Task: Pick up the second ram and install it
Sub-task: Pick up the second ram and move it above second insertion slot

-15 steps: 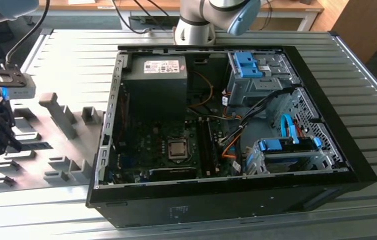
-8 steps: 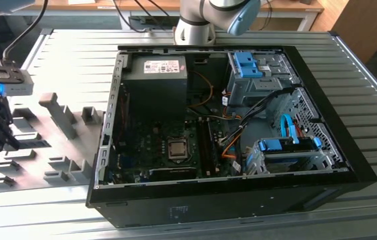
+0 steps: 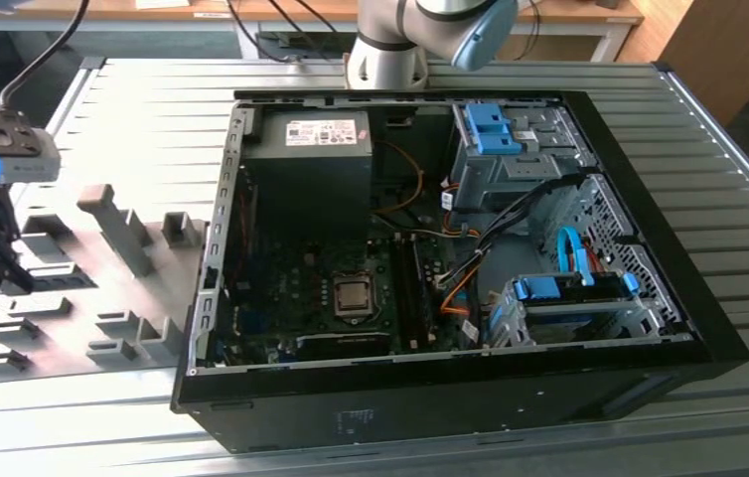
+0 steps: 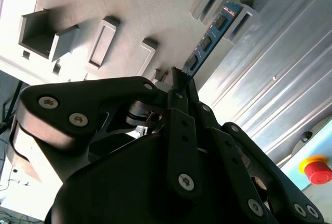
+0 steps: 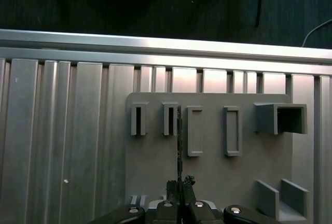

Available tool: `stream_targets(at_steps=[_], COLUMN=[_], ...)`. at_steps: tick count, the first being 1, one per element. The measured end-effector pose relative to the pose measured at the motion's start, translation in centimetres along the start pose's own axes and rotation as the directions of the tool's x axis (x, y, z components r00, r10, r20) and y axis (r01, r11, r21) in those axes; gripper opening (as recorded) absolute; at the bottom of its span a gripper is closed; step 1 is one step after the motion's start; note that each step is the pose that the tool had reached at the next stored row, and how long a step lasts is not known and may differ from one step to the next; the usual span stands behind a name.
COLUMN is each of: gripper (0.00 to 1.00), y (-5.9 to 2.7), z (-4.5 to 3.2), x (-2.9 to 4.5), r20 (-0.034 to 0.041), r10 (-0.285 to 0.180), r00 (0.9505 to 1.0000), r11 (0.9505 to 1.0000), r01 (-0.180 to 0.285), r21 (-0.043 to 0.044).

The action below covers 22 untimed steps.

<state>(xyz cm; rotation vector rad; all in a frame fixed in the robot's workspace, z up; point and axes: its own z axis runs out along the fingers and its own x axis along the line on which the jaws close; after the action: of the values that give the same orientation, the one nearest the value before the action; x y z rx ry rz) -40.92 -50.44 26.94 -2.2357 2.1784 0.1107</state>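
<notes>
One ribbed table (image 3: pixel 706 149). One open PC case (image 3: pixel 481 407) on it. One gray fixture plate (image 5: pixel 155 172) beside the case, at the exterior view's left. One tool (image 5: pixel 180 183) over the plate, pinched narrow on one ram (image 5: pixel 179 136), which stands edge-on between two slot blocks (image 5: pixel 194 130).

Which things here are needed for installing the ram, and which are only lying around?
For the job: gripper, shut on the ram; ram slots in the case.
Just lying about: fixture blocks, red button, blue bracket.
</notes>
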Motion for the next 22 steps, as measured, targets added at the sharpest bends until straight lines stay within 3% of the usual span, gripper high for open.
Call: stream_targets(at_steps=[22], gripper=[0.14], y=[0.10], z=[-2.80], x=[-0.18], r20=[-0.0001], r10=[0.000], r00=[1.0000], r11=[1.0000], r01=[0.000], r21=[-0.0001])
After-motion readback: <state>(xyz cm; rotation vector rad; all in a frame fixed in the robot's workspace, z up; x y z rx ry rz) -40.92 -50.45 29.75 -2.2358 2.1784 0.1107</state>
